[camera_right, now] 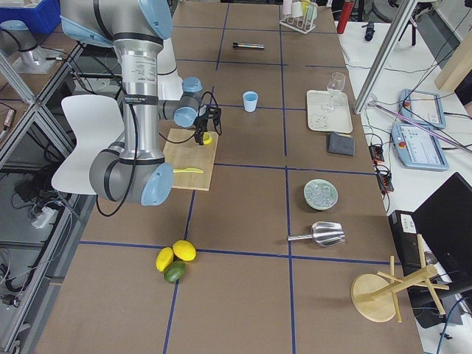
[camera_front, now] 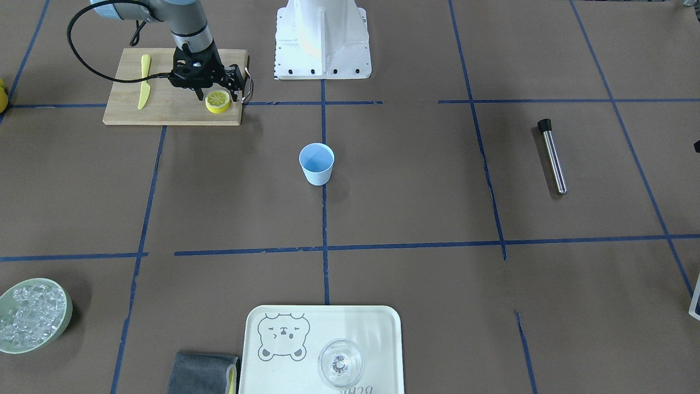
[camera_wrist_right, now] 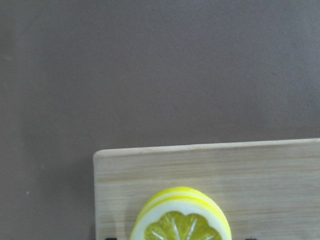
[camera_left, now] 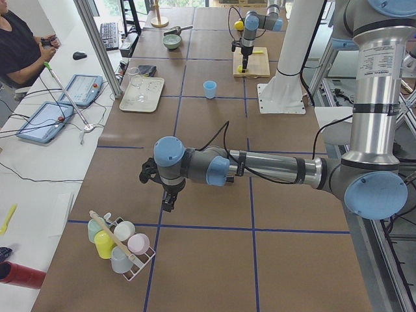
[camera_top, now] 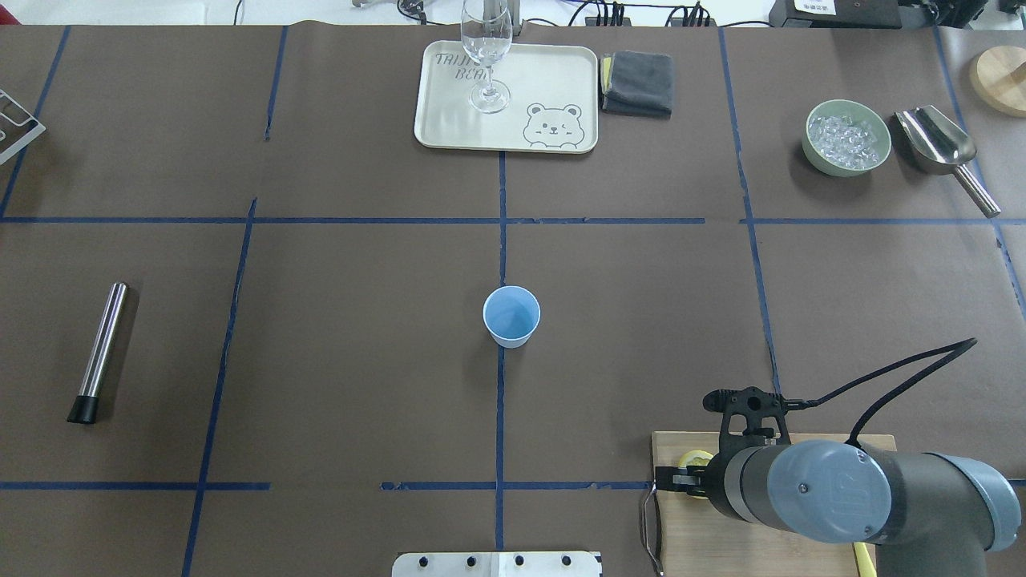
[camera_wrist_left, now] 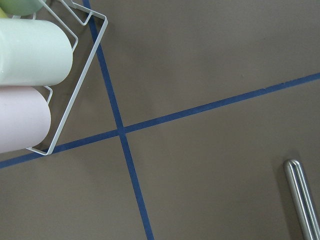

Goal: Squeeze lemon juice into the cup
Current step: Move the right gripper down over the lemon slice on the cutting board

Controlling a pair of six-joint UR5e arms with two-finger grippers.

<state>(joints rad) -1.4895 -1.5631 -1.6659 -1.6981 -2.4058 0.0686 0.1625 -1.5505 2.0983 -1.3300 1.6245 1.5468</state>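
Lemon (camera_wrist_right: pixel 180 220) at near right of table, lying flat on the cutting board (camera_front: pixel 169 109), tucked into the board's 10 o'clock corner (clock read on the overhead view, 12 pointing away from the robot). Right claw (camera_front: pixel 219 98) is down over it, jaws wide. One jaw stands on each side of the slice, with a gap showing on both in the wrist view. Nothing gripped yet. The slice looks double-layered, possibly resting on its twin; cannot tell.

Risks, my judgement:
- The outer jaw stands just beside the board's metal handle loop (camera_front: pixel 249 90). Closing or lifting could snag it and drag the board.
- The slice is thin and flat. The jaws may catch only its rim and squirt it out, and the board edge is just beside it, so it could skid onto the table.
- If there are two layers, both may come up and one may drop on the way.

Knife (camera_front: pixel 144 82) lies at 4 o'clock on the board, well apart.

Left claw (camera_left: pixel 168 203) hangs far out at 9 o'clock near a rack of cups (camera_left: pixel 120 244); it is fully open.

Cup (camera_top: pixel 511 316) stands upright at table centre, 10 o'clock from the lemon, well apart. No object shows on the line between them.

Farthest, tray (camera_top: pixel 449 128) with glass (camera_top: pixel 487 56) at 12 and bowl of ice (camera_top: pixel 809 148) at 2, both off the route.
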